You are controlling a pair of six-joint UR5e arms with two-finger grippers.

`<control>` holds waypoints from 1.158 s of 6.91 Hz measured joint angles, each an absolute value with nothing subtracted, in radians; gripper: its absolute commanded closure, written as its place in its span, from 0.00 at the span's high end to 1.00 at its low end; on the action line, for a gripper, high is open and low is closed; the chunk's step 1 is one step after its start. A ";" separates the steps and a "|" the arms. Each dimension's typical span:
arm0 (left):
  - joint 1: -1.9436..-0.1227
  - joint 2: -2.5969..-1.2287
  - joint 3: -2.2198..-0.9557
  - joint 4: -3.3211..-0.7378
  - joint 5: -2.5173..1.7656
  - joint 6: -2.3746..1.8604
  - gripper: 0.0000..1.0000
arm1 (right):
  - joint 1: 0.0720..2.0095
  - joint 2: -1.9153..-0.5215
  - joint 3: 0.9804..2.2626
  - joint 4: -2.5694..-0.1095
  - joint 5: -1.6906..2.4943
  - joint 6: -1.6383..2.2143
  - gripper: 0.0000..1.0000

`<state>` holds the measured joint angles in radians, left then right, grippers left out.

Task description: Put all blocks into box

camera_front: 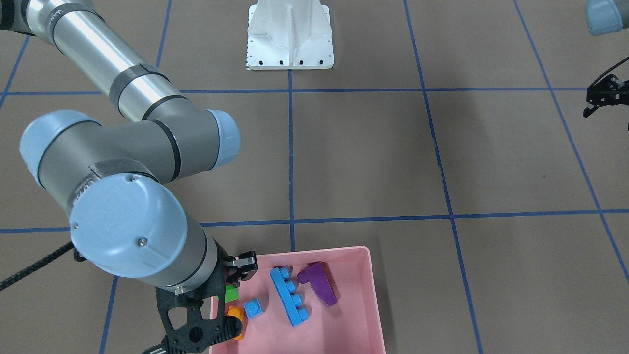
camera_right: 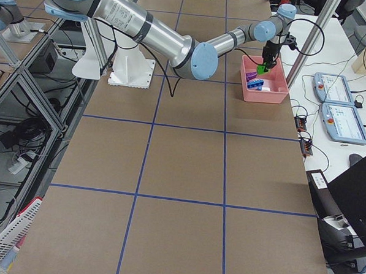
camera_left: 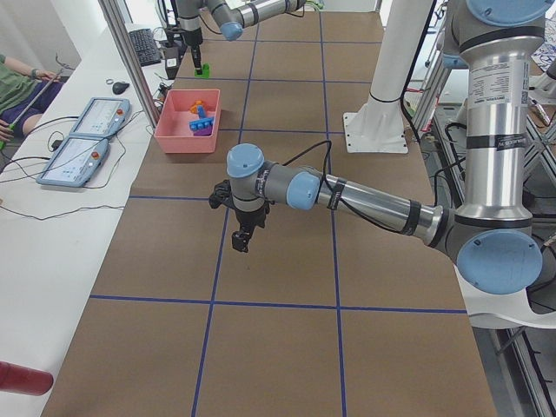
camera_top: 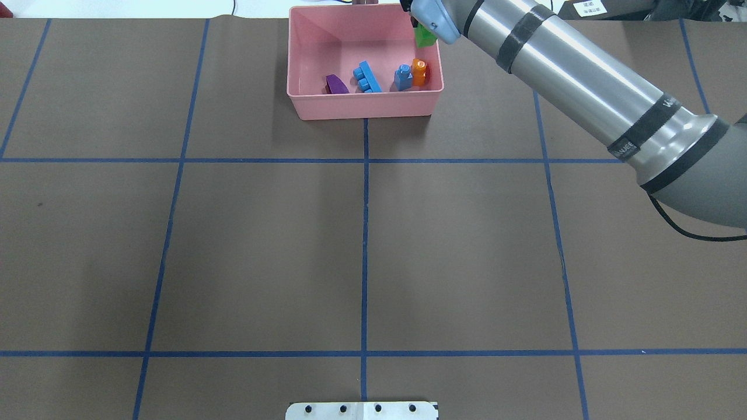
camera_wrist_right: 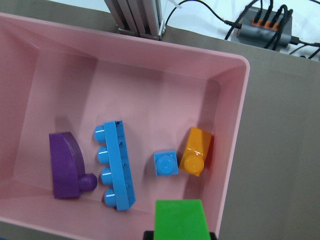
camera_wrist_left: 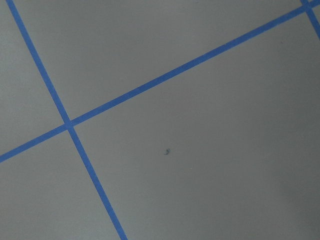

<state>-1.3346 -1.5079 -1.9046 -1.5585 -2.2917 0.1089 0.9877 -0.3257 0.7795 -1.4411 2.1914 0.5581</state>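
The pink box stands at the table's far edge; it also shows in the overhead view and the right wrist view. In it lie the purple wedge, the long blue block, the small blue cube and the orange block. My right gripper is shut on the green block and holds it above the box's corner beside the orange block. My left gripper hangs over bare table far from the box; it is open.
The white robot base stands at the table's near side. Blue tape lines cross the brown table. Beyond the box are an aluminium post and cables. Operator pendants lie on a side bench.
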 measured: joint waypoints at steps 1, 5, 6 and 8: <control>-1.335 -1.508 -1.904 -1.559 -2.292 0.109 1.00 | 0.966 -0.278 0.671 -1.350 2.143 0.566 0.00; -1.335 -1.508 -1.903 -1.558 -2.292 0.109 1.00 | 0.879 -0.230 0.491 -1.095 1.983 0.680 0.98; -1.335 -1.508 -1.902 -1.559 -2.292 0.109 1.00 | 0.875 -0.229 0.488 -1.087 1.977 0.691 0.99; -1.335 -1.508 -1.902 -1.559 -2.292 0.109 1.00 | 0.872 -0.227 0.487 -1.085 1.978 0.719 0.99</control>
<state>-1.3346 -1.5079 -1.9022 -1.5585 -2.2918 0.1089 0.8723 -0.2270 0.4865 -1.0850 1.9783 0.7186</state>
